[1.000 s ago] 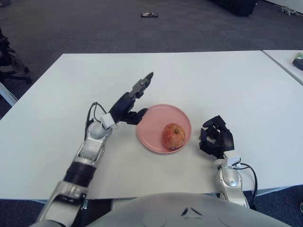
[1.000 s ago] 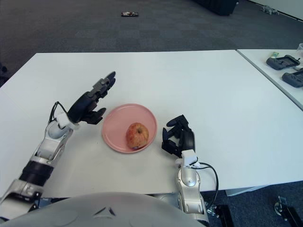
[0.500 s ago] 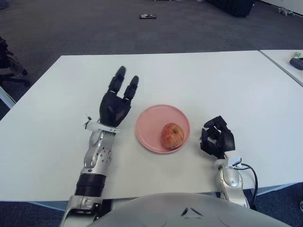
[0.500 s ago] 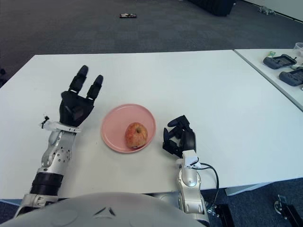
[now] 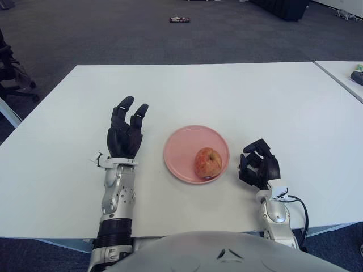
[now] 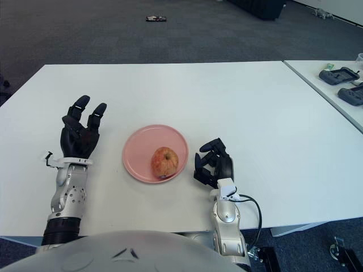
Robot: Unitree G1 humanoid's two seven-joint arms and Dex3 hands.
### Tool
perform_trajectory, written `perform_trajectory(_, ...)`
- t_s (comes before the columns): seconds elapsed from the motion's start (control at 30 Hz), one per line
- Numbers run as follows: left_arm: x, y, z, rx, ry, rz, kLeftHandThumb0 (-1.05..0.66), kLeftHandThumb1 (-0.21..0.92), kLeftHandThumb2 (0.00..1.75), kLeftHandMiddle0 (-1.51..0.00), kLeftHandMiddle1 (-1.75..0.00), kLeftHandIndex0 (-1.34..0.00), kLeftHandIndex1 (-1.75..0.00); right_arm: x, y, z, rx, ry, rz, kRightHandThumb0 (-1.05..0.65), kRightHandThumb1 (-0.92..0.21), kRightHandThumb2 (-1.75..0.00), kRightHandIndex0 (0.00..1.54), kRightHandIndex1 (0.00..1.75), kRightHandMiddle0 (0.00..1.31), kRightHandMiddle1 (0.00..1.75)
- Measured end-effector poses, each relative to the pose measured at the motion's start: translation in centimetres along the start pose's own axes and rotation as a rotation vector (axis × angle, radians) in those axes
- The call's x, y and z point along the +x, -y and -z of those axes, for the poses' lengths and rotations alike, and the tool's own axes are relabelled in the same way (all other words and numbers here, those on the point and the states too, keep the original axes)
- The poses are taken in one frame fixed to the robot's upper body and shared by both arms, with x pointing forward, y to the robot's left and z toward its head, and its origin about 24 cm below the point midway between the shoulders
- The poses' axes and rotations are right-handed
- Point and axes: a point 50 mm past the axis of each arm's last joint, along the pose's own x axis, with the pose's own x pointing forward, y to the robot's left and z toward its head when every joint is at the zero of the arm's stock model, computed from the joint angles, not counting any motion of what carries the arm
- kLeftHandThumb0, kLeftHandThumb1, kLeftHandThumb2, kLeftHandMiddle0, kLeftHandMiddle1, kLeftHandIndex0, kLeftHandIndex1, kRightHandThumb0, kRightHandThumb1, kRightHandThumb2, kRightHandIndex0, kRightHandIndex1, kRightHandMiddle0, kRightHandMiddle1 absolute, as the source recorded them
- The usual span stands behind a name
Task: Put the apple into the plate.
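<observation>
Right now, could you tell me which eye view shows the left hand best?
The left eye view: there the left hand sits well inside the frame, fingers spread, palm toward the camera, holding nothing, with its forearm running down to the edge. The right eye view shows the same hand in the same pose, only nearer the frame's left edge.

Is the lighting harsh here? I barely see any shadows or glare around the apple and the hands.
Left eye view: soft, even light; the apple casts only a faint shadow on the pink plate, and the white table shows no glare. Right eye view: same, the left hand and right hand throw barely visible shadows.
</observation>
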Motion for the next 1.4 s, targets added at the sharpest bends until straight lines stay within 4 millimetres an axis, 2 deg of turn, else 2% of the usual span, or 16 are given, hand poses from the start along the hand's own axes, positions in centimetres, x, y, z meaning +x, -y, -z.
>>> perform_trajectory(0.2, -0.2, -0.1, 0.1, 0.048, -0.006, -0.076, -0.40, 0.60, 0.96, -0.53, -1.74, -0.39, -1.75, 0.0, 0.0, 0.0, -0.001, -0.001, 0.001, -0.42, -0.49, -1.10, 0.80, 1.59, 0.47, 1.75)
perform_trajectory(0.27, -0.3, -0.2, -0.1, 0.095, 0.005, -0.088, -0.17, 0.47, 1.10, -0.57, -1.64, -0.40, -1.75, 0.0, 0.1, 0.0, -0.001, -0.001, 0.003, -0.42, -0.49, -1.10, 0.81, 1.60, 0.47, 1.75)
perform_trajectory(0.37, -0.8, -0.5, -0.1, 0.174, 0.014, -0.105, -0.06, 0.40, 1.20, -0.57, -1.66, -0.39, -1.75, 0.0, 0.1, 0.0, -0.001, -0.001, 0.002, -0.43, -0.49, -1.11, 0.81, 1.60, 0.47, 1.75)
perform_trajectory(0.57, -1.6, -1.2, 0.5, 0.263, -0.012, -0.132, -0.01, 0.37, 1.27, -0.56, -1.72, -0.38, -1.75, 0.0, 0.1, 0.0, -0.001, 0.000, 0.002, -0.43, -0.49, -1.11, 0.81, 1.61, 0.48, 1.75)
perform_trajectory(0.77, -2.0, -1.6, 0.8, 0.273, -0.026, -0.145, -0.01, 0.27, 1.39, -0.62, -1.74, -0.43, -1.75, 0.1, 0.0, 0.0, 0.000, 0.001, 0.001, -0.43, -0.49, -1.11, 0.79, 1.60, 0.48, 1.75)
perform_trajectory(1.0, -2.5, -2.0, 1.2, 0.241, -0.049, -0.157, -0.01, 0.25, 1.41, -0.63, -1.75, -0.45, -1.75, 0.0, 0.0, -0.1, -0.002, 0.001, 0.001, -0.43, -0.48, -1.12, 0.81, 1.61, 0.48, 1.75)
perform_trajectory(1.2, -3.2, -2.4, 1.6, 0.226, -0.078, -0.165, -0.01, 0.35, 1.29, -0.55, -1.75, -0.39, -1.75, 0.0, 0.0, 0.0, -0.012, 0.002, 0.003, -0.43, -0.47, -1.13, 0.82, 1.62, 0.49, 1.75)
perform_trajectory(1.4, -3.9, -2.8, 2.1, 0.216, -0.122, -0.189, -0.01, 0.36, 1.29, -0.54, -1.75, -0.39, -1.75, 0.0, 0.0, -0.1, -0.016, 0.003, 0.003, -0.43, -0.47, -1.14, 0.82, 1.61, 0.49, 1.75)
